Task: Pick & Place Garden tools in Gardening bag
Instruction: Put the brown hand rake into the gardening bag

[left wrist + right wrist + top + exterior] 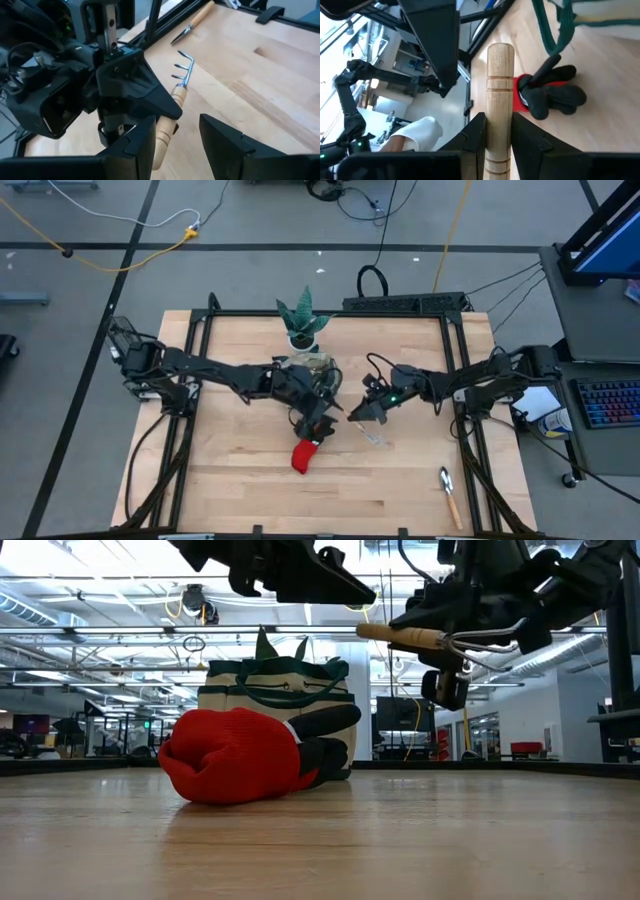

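I see the right gripper (495, 137) clamped on the wooden handle of the fork (176, 92), held level above the table (400, 490), handle end poking out past the fingertips. Left gripper (175, 137) has its fingers partly open and empty, the fork handle just ahead of them; the red-and-black glove (245, 753) lies on the table below, touching the gardening bag (275, 700) behind it. A trowel (449, 494) lies well apart from both sets of fingers, near the table edge

Nothing readable is showing in any view — no lettering, label, brand mark or number is standing out on the gardening bag (275, 700), the red-and-black glove (240, 755), the wooden fork handle (499, 100) or the table (400, 490) — any markings are staying too small to make out.
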